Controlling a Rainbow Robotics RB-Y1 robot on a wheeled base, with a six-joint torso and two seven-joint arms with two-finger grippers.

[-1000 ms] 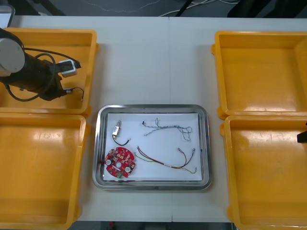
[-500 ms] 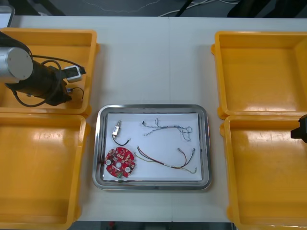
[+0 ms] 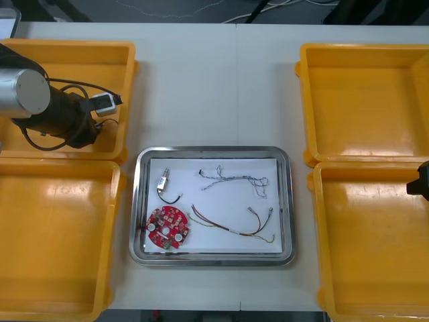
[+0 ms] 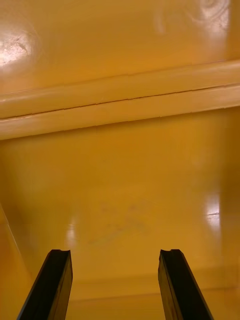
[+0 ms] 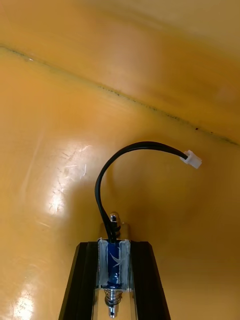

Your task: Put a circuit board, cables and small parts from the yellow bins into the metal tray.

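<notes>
Lately logged slight rightward drift of left gripper within far left bin, clamped on small metal part with black cable; likely heading for metal tray. Noted right gripper spread, over near right bin.

Nothing here can be read: no text, label, brand, number or sign. Any print on the round red circuit board, at about 7 o'clock inside the metal tray, is too small to make out. The small metal part seen close up in the left wrist view shows no legible marking either.
</notes>
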